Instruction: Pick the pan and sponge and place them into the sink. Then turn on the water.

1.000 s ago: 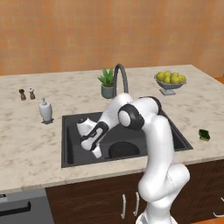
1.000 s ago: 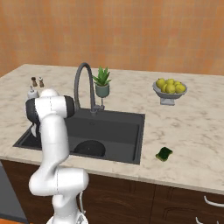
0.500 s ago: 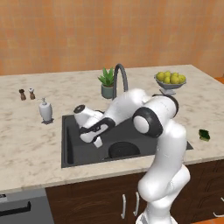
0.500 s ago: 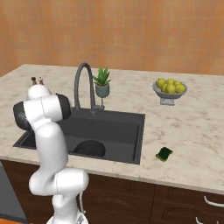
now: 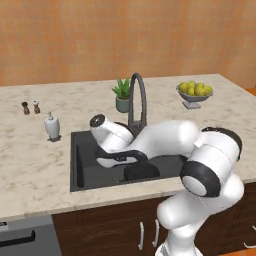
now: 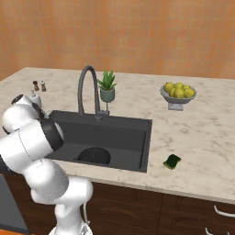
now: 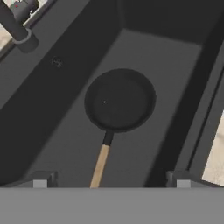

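Now | gripper (image 7: 109, 179) spread wide, holding nothing | pan (image 7: 120, 99) in sink (image 7: 175, 65)

The sink (image 6: 133, 137) is a dark basin set in the beige marble counter (image 6: 202, 137), with the round black pan (image 6: 94, 156) lying flat on its floor and the arched faucet (image 6: 87, 89) rising at its back rim. The sponge (image 6: 173, 161) — small and dark green — lies on the counter just beside the sink's right edge. Farther back stand a potted plant (image 6: 107, 87) and a bowl of lemons (image 6: 178, 94), while two small shakers (image 6: 39, 86) sit near the white soap dispenser.
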### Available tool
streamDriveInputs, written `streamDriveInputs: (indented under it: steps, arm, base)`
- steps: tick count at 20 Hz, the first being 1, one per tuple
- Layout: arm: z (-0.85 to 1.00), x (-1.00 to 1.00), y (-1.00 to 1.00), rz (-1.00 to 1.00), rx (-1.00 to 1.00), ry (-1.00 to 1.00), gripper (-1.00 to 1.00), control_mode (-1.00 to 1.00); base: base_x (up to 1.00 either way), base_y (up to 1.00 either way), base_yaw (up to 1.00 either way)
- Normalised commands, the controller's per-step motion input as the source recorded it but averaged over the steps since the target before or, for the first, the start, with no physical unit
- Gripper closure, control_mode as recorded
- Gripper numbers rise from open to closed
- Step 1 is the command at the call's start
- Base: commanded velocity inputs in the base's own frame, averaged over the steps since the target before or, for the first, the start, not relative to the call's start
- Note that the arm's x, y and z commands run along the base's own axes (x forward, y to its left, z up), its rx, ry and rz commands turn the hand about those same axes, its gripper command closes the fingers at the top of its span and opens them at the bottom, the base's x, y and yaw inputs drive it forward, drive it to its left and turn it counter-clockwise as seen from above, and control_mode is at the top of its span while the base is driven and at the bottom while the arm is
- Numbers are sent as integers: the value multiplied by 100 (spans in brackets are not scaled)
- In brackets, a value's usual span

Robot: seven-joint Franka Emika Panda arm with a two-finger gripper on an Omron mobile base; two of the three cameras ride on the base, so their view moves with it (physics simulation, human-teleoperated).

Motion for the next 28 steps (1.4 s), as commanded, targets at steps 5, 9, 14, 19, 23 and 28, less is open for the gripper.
streamDriveInputs:
  steps: [5, 9, 14, 19, 23, 28]
  arm:
    - [97, -58, -28, 13, 0, 0, -100, -100]
    - [88, -67, -35, 15, 0, 0, -100, -100]
    - [48, -77, -61, 19, -4, 2, -100, -100]
    - [23, -66, -80, 19, -8, 11, -100, -100]
    - [22, -27, -84, 11, -15, 26, -100, -100]
    - [5, 1, -93, 5, -12, 27, -100, -100]
  base:
    - [0, 0, 0]
    - [0, 0, 0]
    - [0, 0, 0]
    - [0, 0, 0]
    - [0, 0, 0]
    - [0, 0, 0]
